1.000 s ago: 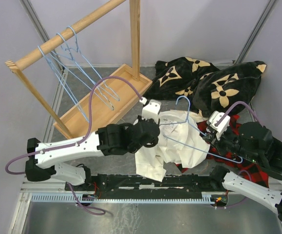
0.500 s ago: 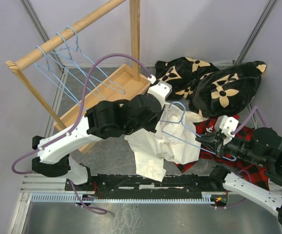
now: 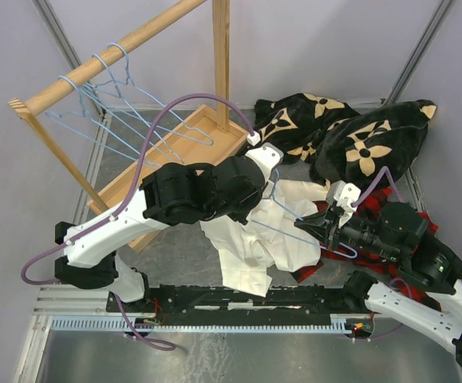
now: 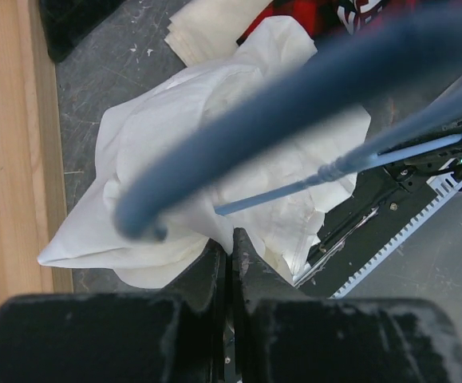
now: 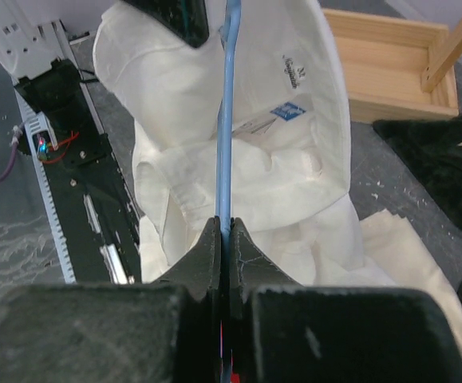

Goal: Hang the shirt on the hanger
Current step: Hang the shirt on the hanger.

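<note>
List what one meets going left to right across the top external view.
Spare hangers on the wooden rail → the shirt → the right gripper, shut on the hanger. The left arm and the black blanket overlap these, so they are left out.

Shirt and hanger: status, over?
Left hand shut on shirt, fabric hanging bunched. Right hand shut on hanger, wire across collar area. Plaid garment under right arm, not blocking.
</note>
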You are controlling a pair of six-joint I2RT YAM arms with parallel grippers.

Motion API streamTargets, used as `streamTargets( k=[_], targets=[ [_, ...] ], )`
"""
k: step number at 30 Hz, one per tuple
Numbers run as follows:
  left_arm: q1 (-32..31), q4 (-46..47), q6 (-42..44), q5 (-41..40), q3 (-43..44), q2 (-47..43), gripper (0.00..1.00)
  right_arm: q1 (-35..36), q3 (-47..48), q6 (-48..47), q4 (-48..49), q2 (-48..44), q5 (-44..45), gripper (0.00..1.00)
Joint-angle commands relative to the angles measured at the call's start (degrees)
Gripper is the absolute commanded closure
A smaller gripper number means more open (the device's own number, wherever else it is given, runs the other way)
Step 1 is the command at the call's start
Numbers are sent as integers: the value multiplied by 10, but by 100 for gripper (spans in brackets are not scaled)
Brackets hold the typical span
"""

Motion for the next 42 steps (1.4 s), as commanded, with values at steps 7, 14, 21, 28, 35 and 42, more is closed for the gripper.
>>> streamTargets(
  k=[7, 14, 21, 28, 35, 42],
  targets=[
    [1, 61, 10, 8, -33, -40, 97, 2, -76, 80, 120, -61, 44, 100],
    [1, 109, -12, -8, -84, -88, 97, 2, -115, 127, 159, -81, 22, 100],
    [1, 90, -19, -26, -93, -101, 97, 0, -112, 158, 194, -17, -48, 100],
    [1, 75, -31, -43, -119, -120, 97, -64, -97, 176, 241, 48, -169, 100],
    [1, 70, -46, -64, -154, -156, 97, -192, -150, 315, 434, 97, -340, 100],
    [1, 35, -38, -89, -141, -133, 97, -241, -98, 266, 397, 121, -466, 100]
  ],
)
